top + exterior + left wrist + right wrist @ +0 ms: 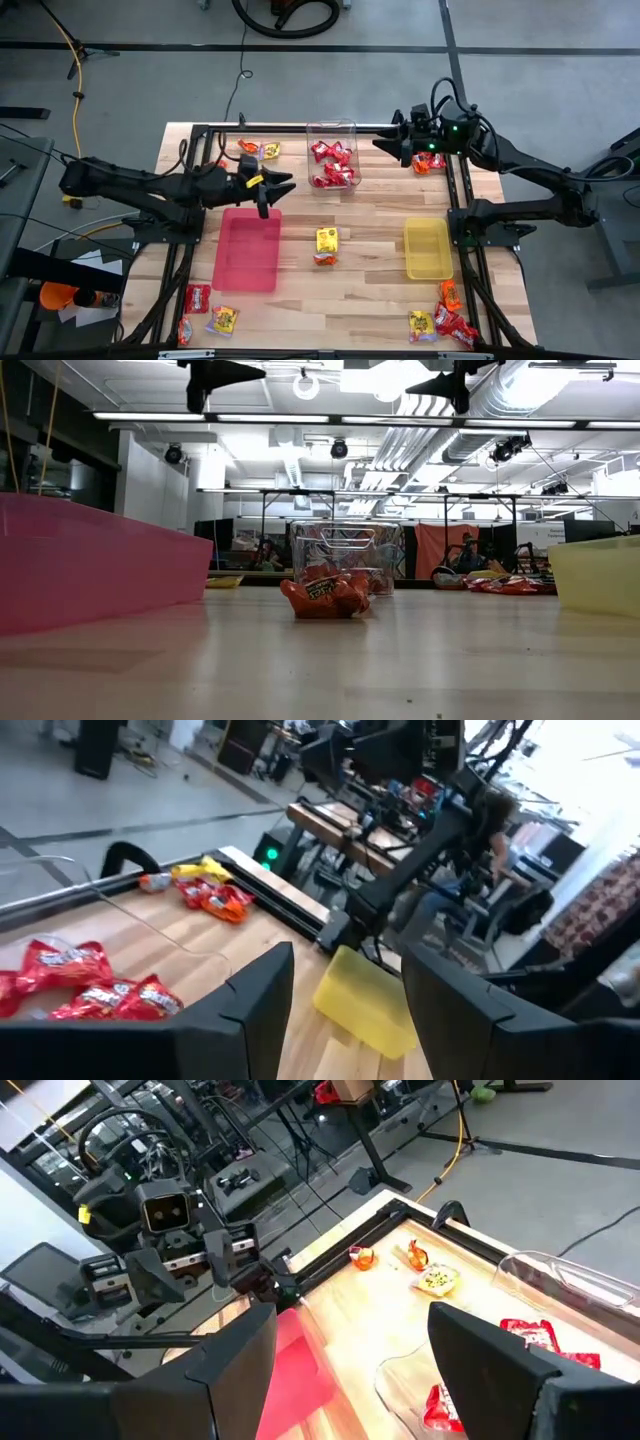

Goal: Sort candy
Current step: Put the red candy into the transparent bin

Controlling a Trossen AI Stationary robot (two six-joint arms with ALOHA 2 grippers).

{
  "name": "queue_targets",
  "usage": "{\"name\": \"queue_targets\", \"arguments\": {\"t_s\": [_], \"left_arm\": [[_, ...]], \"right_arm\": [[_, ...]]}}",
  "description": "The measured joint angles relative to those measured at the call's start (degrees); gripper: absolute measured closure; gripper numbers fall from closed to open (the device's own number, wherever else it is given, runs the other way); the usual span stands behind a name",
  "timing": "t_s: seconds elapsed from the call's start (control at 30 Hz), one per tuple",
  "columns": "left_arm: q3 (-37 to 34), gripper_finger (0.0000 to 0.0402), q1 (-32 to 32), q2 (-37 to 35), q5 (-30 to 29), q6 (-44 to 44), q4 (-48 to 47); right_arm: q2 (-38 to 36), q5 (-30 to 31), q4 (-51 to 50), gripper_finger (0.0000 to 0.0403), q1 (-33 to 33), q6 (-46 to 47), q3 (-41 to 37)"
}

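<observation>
The candy lies in small groups on the wooden table. A yellow and an orange packet [326, 245] lie at the middle, between the pink tray [247, 250] and the yellow tray [428, 248]. Red packets [332, 165] fill the clear tub [332, 128] at the far middle. My left gripper [282, 186] hangs open and level over the pink tray's far edge, with nothing between its fingers [262, 982]. My right gripper [385, 138] hangs open just right of the tub, also holding nothing [350, 1320].
More packets lie at the far left [258, 150], far right [428, 163], near left [205, 310] and near right [445, 320] corners. Black frame rails [462, 200] run along the table's sides. Bare wood shows between the trays.
</observation>
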Motion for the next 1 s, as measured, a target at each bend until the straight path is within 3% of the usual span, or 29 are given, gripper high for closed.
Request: {"name": "queue_targets", "arguments": {"t_s": [0.2, 0.33, 0.4, 0.5, 0.63, 0.8, 1.0], "left_arm": [[0.0, 0.0227, 0.7, -0.2, -0.3, 0.9, 1.1], [0.0, 0.0227, 0.7, -0.2, -0.3, 0.9, 1.1], [0.0, 0.0227, 0.7, -0.2, -0.3, 0.9, 1.1], [0.0, 0.0227, 0.7, -0.2, -0.3, 0.9, 1.1], [0.0, 0.0227, 0.7, -0.2, -0.1, -0.8, 1.1], [0.0, 0.0227, 0.6, -0.2, 2.4, -1.7, 1.1], [0.0, 0.0227, 0.6, -0.2, 2.3, -3.0, 1.0]], "right_arm": [[0.0, 0.8, -1.2, 0.0147, 0.0, 5.6, 0.0], [1.3, 10.7, -8.7, 0.0147, -1.5, 13.2, 0.0], [3.3, 12.4, -14.0, 0.0147, -4.7, 13.2, 0.1], [9.0, 13.4, -24.9, 0.0147, -9.7, 10.4, 2.7], [19.2, 20.9, -35.5, 0.0147, -15.4, 3.4, 4.9], [29.8, 24.5, -38.0, 0.0147, -21.9, -0.6, 4.9], [37.6, 25.0, -34.7, 0.0147, -26.2, -0.7, 4.9]]}}
